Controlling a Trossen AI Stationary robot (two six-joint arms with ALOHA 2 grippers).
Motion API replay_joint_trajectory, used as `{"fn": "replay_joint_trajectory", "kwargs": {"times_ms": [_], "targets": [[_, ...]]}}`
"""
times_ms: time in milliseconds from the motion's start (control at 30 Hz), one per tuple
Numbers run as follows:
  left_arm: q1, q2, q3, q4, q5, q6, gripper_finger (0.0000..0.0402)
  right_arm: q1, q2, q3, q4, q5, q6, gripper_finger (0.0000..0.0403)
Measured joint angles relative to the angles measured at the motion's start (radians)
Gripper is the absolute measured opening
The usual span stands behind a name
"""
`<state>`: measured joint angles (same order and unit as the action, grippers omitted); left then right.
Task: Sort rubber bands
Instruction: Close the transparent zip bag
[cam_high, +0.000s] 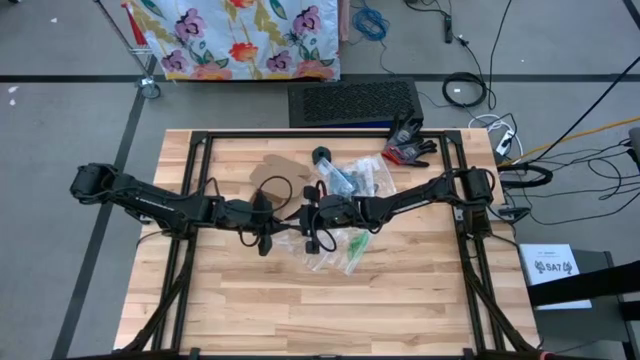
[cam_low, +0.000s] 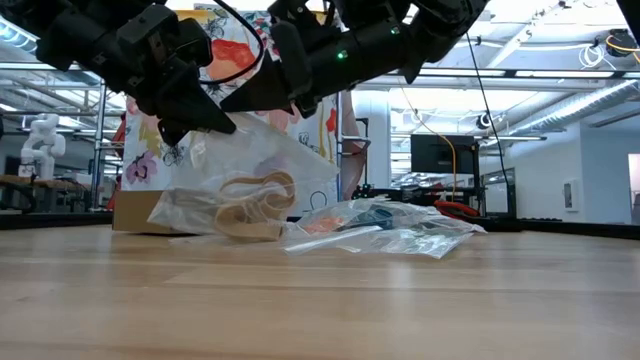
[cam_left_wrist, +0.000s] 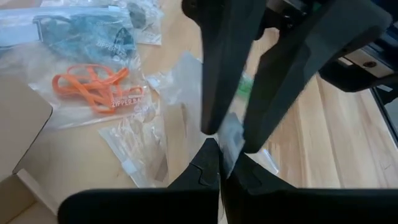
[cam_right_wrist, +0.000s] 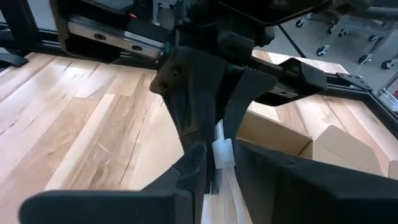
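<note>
A clear plastic bag (cam_low: 240, 195) holding tan rubber bands (cam_low: 250, 205) hangs between my two grippers over the middle of the table, its bottom resting on the wood. My left gripper (cam_high: 285, 216) comes from the table's left and is shut on the bag's top edge. My right gripper (cam_high: 312, 213) comes from the right, tip to tip with the left, its fingers closed in on the same edge. More clear bags lie flat nearby, one with orange rubber bands (cam_left_wrist: 93, 87), one with blue (cam_left_wrist: 93, 37) and one with green (cam_high: 358, 243). My left gripper pinches the bag's top edge (cam_left_wrist: 225, 163) between its two fingers, slanting down from the table's left. The bag hangs below them, slack, with its bottom on the table. My right gripper has the same top edge (cam_right_wrist: 221, 155) between its two fingers, slanting down from the table's right, right against the left fingers (cam_right_wrist: 186, 106). The clear strip fills the narrow gap between them.
A pile of clear bags (cam_high: 355, 178) lies just beyond the grippers toward the far right. An open cardboard (cam_high: 270, 170) box stands at the far left of it. A black and red glove (cam_high: 408, 148) sits at the far right edge. Bare wood (cam_high: 330, 310) spreads along the near side.
</note>
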<state>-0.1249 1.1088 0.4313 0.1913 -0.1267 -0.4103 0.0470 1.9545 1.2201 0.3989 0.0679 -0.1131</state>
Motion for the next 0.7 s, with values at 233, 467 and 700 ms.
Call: {"fn": "replay_joint_trajectory", "kwargs": {"times_ms": [233,467,700], "targets": [[0.000,0.000,0.000,0.006,0.000,0.006,0.0000,0.000,0.000,0.000,0.000,0.000,-0.001,0.0046],[0.000,0.000,0.000,0.006,-0.002,0.006,0.0000,0.000,-0.001,0.000,-0.020,0.002,-0.001,0.0027],[0.000,-0.004,-0.001,0.006,-0.018,0.006,0.0000,-0.001,-0.009,0.002,-0.080,0.006,0.020,0.0026]]}}
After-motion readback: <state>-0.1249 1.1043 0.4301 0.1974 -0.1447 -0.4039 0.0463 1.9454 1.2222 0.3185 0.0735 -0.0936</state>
